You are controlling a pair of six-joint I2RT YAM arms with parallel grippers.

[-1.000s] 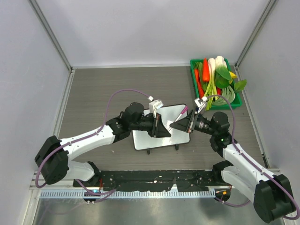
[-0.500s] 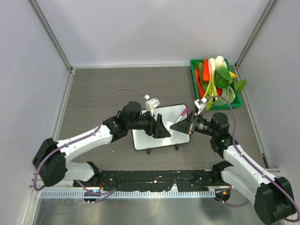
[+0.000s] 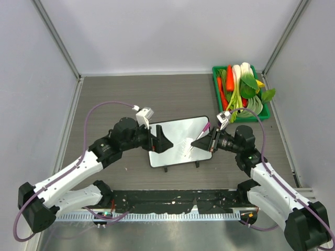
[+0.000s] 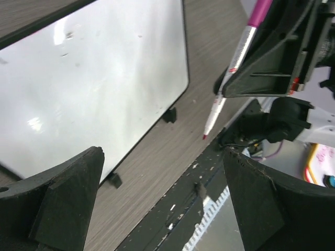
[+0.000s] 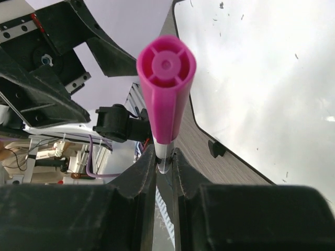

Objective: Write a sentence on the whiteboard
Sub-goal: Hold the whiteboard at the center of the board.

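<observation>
Pink marker (image 3: 205,126) stays pinched in the right gripper (image 3: 201,140), above the whiteboard (image 3: 172,133) lying mid-table. The left gripper (image 3: 161,145) has spread wide and backed off to its left edge. The surface looks blank, so writing can likely begin.

A grey wood-grain table (image 3: 104,104) is filling the middle of the top view. The whiteboard (image 3: 178,154) is standing on it at the centre, resting on two small black feet (image 3: 166,169). A green tray (image 3: 216,86) is sitting on the table's upper right corner, holding mixed vegetables (image 3: 242,83).
</observation>
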